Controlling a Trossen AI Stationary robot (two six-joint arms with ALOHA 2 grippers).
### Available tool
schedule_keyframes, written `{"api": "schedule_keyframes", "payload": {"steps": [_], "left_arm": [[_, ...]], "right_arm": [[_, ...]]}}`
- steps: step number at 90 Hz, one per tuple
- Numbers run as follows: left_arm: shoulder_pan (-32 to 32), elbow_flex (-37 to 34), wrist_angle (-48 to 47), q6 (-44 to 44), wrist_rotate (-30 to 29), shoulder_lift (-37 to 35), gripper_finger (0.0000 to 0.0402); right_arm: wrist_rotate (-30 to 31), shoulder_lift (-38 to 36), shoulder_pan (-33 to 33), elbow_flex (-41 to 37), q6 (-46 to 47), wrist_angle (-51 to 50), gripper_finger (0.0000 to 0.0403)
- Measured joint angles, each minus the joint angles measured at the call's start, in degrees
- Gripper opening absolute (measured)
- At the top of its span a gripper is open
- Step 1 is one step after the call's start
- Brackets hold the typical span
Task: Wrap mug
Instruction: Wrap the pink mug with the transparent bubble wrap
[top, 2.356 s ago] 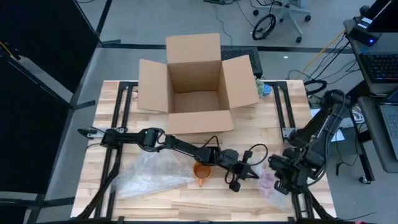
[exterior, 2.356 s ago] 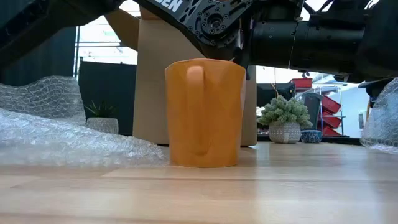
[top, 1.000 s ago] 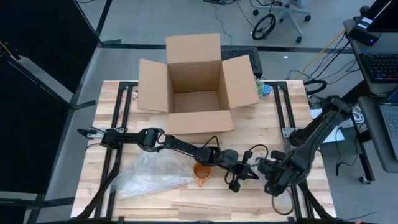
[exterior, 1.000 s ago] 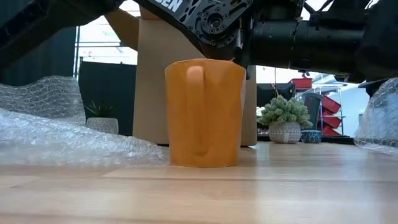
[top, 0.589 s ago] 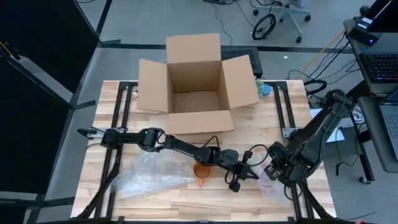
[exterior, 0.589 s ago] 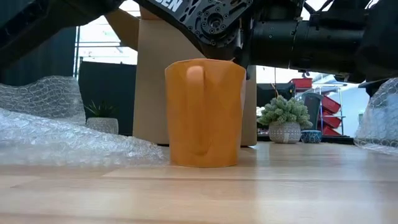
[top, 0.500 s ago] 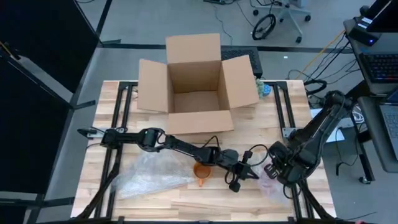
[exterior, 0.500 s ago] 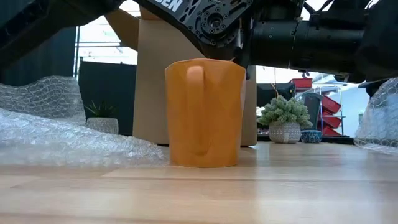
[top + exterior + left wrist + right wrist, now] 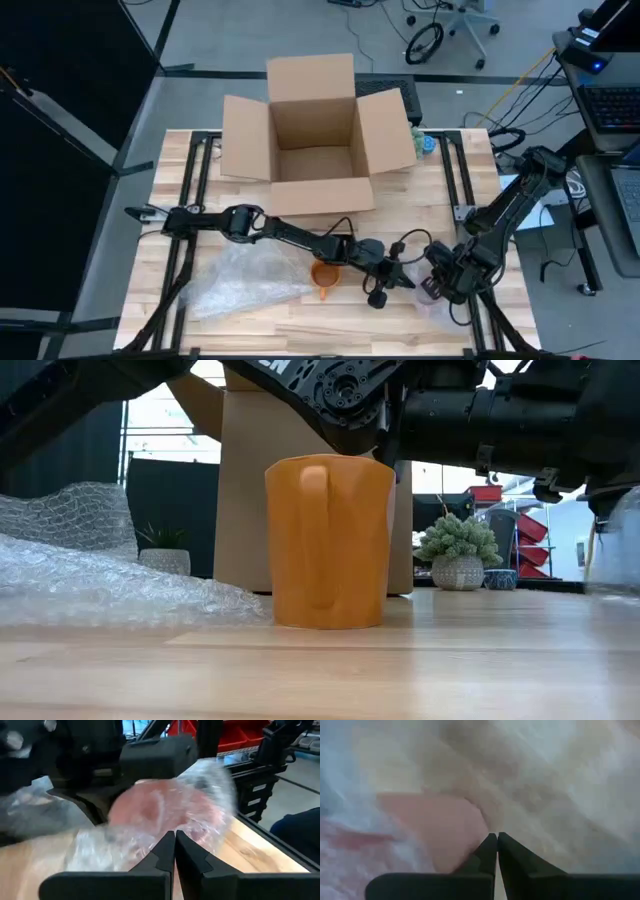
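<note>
Got an orange mug (image 9: 323, 274) standing upright on the wooden worktop (image 9: 300, 325), front middle, handle turned toward the low camera. Not wrapped yet. Touching, or just about touching, the edge of a crumpled bubble wrap sheet (image 9: 240, 280) spread out flat on the robot's left side of it.

Reaching right over the mug with the left arm, so ends up with the left gripper (image 9: 406, 281) past the mug on the right-hand side, low over the wood. Fingers pressed together there with nothing between them, going by the left wrist view (image 9: 175, 842). Pointing straight at a pink bundle (image 9: 165, 815) already done up in clear bubble film.

Also got the right gripper (image 9: 434, 285) down on that same pink bundle (image 9: 428, 292), near the front right of the worktop and very close to the left gripper. Closed up tight in its own wrist view (image 9: 497, 840), tips right against the film. Can't say for sure whether any film is pinched in there, too smeary to call.

Behind all that, an open cardboard box (image 9: 315, 140) with flaps folded out, toward the back middle of the worktop, well apart from the mug. Plus a little potted plant (image 9: 458, 555) just off the box's right side.
</note>
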Motion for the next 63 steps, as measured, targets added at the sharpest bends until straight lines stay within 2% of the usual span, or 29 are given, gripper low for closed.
{"api": "schedule_keyframes", "payload": {"steps": [18,28,48,63], "left_arm": [[-0.1,-0.5,-13.6,-1.3,-1.8,-2.1,0.0],[-0.3,-0.5,-14.8,-1.3,-4.5,-3.8,0.0],[-0.5,-0.2,-14.3,-1.2,-5.0,-4.1,0.0],[-0.3,-0.2,-13.5,-1.0,-4.8,-4.2,0.0]], "right_arm": [[0.8,2.5,-2.0,0.0,-3.5,4.1,0.0],[-1.4,3.7,-2.9,0.0,-5.4,2.8,0.0],[-2.2,3.8,-2.7,0.1,-6.6,1.5,0.0],[-2.2,3.7,-1.5,4.1,-9.1,-1.7,0.0]]}}
